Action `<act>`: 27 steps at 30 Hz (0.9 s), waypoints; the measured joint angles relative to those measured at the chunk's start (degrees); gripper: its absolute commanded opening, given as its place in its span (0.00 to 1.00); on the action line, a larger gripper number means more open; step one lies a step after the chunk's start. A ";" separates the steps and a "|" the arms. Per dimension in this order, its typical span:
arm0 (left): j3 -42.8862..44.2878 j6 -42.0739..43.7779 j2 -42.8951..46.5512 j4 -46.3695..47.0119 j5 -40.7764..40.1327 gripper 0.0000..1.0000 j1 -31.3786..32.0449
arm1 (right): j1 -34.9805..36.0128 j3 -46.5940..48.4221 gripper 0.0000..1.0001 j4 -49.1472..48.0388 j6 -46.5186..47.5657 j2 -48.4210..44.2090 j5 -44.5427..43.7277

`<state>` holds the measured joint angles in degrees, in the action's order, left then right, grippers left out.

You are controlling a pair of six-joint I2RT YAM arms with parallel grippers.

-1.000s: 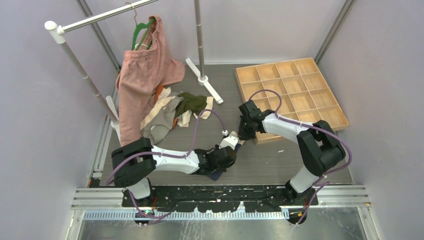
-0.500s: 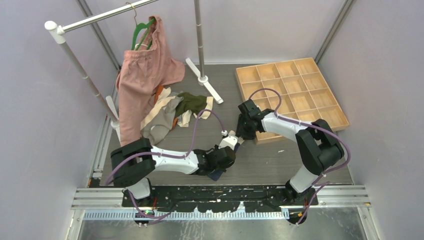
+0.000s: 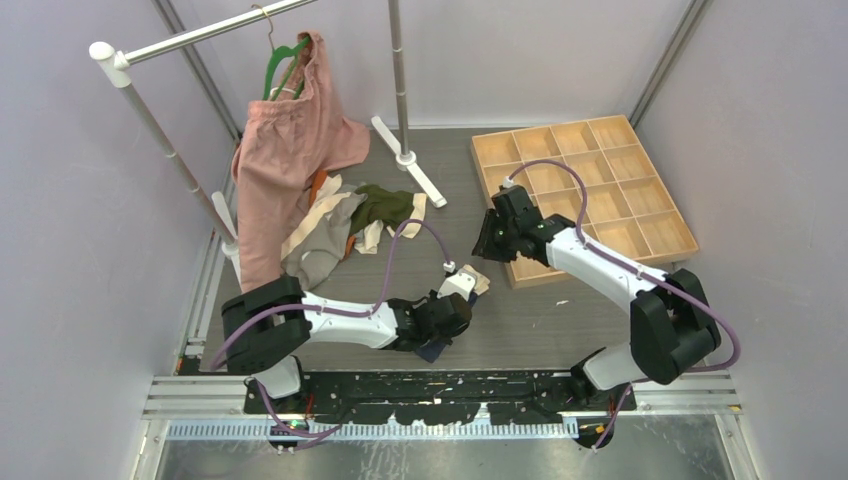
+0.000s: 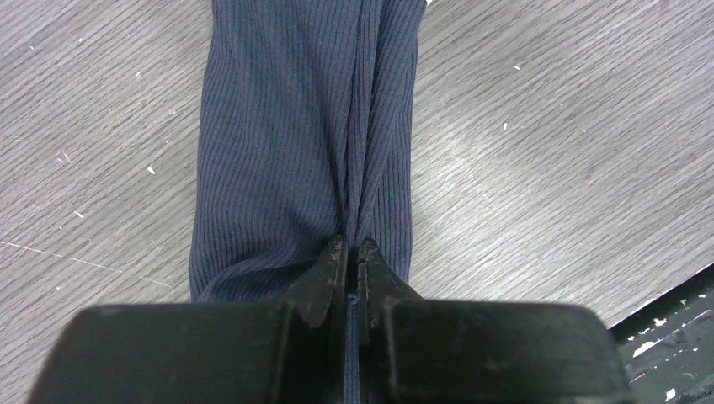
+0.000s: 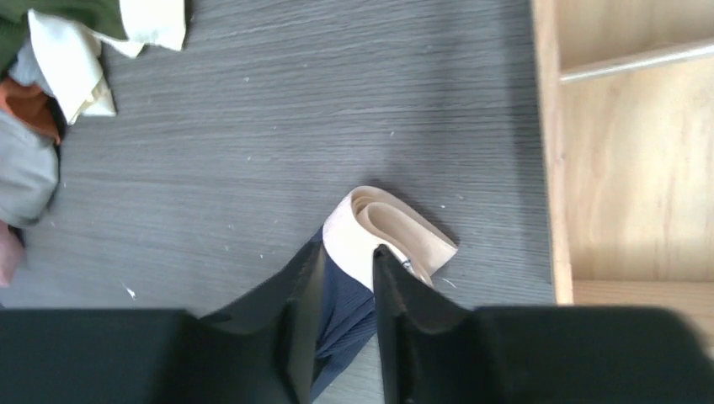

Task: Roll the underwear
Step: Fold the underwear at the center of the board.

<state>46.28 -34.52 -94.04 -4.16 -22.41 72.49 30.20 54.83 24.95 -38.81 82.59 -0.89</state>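
Note:
A navy pair of underwear (image 4: 295,126) with a cream waistband (image 3: 464,282) lies stretched on the grey table, folded into a narrow strip. My left gripper (image 4: 354,251) is shut on its navy leg end, low at the table; in the top view it sits at the near middle (image 3: 438,335). My right gripper (image 5: 347,252) is open and empty, hovering above the folded waistband end (image 5: 396,231); in the top view it sits up and to the right of the waistband (image 3: 488,248).
A pile of other underwear (image 3: 350,225), olive, grey, orange and cream, lies at the back left and shows in the right wrist view (image 5: 50,50). A wooden compartment tray (image 3: 585,195) stands at the right. A pink garment on a green hanger (image 3: 290,150) hangs from a rack.
My right gripper has lifted off the waistband end. My left gripper has stayed shut on the navy fabric.

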 measured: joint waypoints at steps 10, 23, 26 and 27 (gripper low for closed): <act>0.48 0.00 -0.22 -0.72 -0.04 0.01 0.04 | 0.00 0.13 0.05 -1.07 -0.74 4.68 7.89; 0.52 -0.24 -0.22 -0.96 -0.04 0.01 0.20 | -0.04 1.25 0.01 -4.70 -0.92 15.39 8.50; 0.50 -0.92 -0.20 -1.01 -0.04 0.05 0.20 | 0.07 1.55 0.01 -5.62 -0.98 15.91 8.48; 0.46 -1.11 -0.11 -1.01 0.00 0.09 0.20 | 0.07 1.55 0.01 -5.70 -1.01 15.93 8.48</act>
<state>46.74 -35.64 -94.15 -5.17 -22.41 72.69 30.26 56.38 19.25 -39.81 98.52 7.60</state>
